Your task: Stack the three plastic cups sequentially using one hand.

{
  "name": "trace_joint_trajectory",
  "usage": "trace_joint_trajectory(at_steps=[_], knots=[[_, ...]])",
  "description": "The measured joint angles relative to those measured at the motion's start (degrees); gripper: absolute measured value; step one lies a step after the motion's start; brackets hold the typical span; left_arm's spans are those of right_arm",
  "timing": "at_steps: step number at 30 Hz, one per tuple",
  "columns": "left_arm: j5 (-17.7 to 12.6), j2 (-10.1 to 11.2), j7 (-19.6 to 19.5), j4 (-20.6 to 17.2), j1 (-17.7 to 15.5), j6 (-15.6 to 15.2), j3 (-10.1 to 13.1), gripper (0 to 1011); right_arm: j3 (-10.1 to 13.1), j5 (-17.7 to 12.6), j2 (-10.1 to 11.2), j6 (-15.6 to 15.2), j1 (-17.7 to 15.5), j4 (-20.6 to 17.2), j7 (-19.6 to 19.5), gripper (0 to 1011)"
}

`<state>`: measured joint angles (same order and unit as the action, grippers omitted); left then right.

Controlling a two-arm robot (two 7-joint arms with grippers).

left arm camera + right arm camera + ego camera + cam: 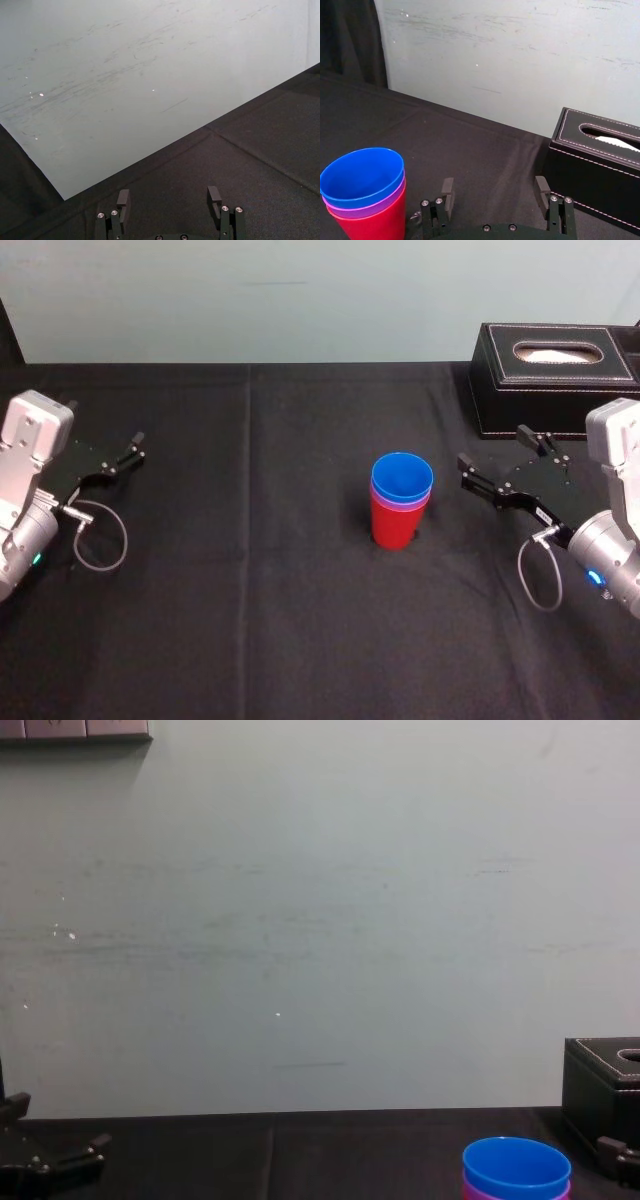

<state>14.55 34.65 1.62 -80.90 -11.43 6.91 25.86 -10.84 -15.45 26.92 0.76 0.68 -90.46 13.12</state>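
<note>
- Plastic cups (400,502) stand nested in one upright stack near the middle of the black tablecloth (250,590), mouths facing up.
- The red cup (394,527) is at the bottom and sits on the cloth; most of its smooth tapered wall shows.
- The purple cup (401,505) sits inside the red one, visible as a thin band of rim and wall above the red rim.
- The bright blue cup (402,478) is on top, its round rim and hollow inside open to view.
- The three rims lie close together and the stack looks straight, not leaning.
- The right gripper (493,446) hangs just to the robot's right of the stack, apart from it, fingers spread wide with nothing between them.
- A black tissue box with white stitching (555,375) stands behind the right gripper, near the table's far right edge.
- The left gripper (138,446) is at the far left of the table, well apart from the cups; the left wrist view shows its fingers parted and empty.
</note>
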Motion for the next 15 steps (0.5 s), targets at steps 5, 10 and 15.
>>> trace_joint_trajectory(at_steps=[5,10,15], knots=[[0.00,0.00,0.00,0.00,0.00,0.00,0.00,1005,0.00,-0.02,0.01,0.00,0.00,-0.03,-0.02,1004],[0.00,0.00,0.00,0.00,0.00,0.00,0.00,1005,0.00,-0.03,0.01,0.00,0.00,-0.03,-0.03,1004],[0.00,0.00,0.00,0.00,0.00,0.00,0.00,1005,0.00,-0.03,0.01,0.00,0.00,-0.03,-0.05,1004]])
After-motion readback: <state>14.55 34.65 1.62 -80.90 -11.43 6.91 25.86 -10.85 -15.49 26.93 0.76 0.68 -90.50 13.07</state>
